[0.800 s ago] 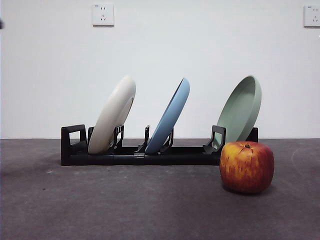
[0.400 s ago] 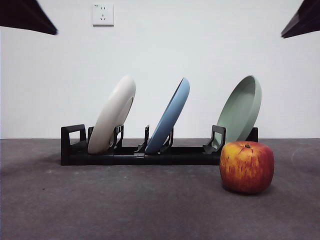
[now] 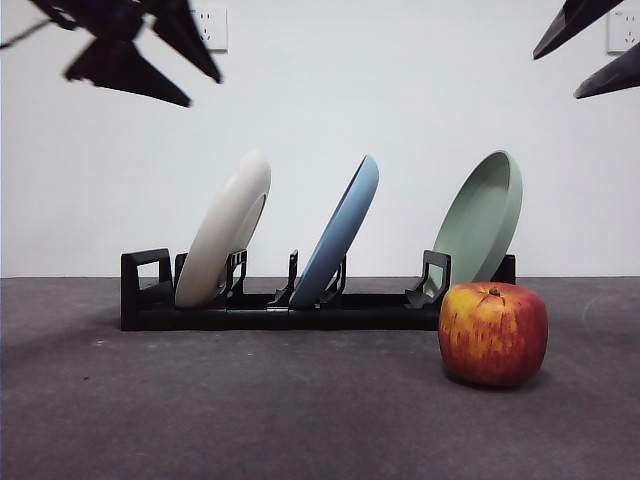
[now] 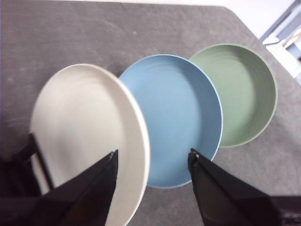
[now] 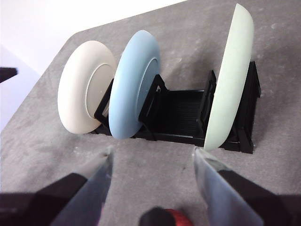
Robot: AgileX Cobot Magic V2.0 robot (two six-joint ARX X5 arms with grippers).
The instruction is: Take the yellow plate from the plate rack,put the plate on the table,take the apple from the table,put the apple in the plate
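Front view, yellow plate (image 3: 224, 230) racked, no legible writing

A dark grey, slightly textured worktop (image 3: 250, 420) fills the lower part of the front view, ending at a white wall. A long black rack (image 3: 290, 305) sits on it, midway across the frame. A red apple (image 3: 493, 333) with yellow streaks rests on the worktop at lower right, in front of the rack's right end.
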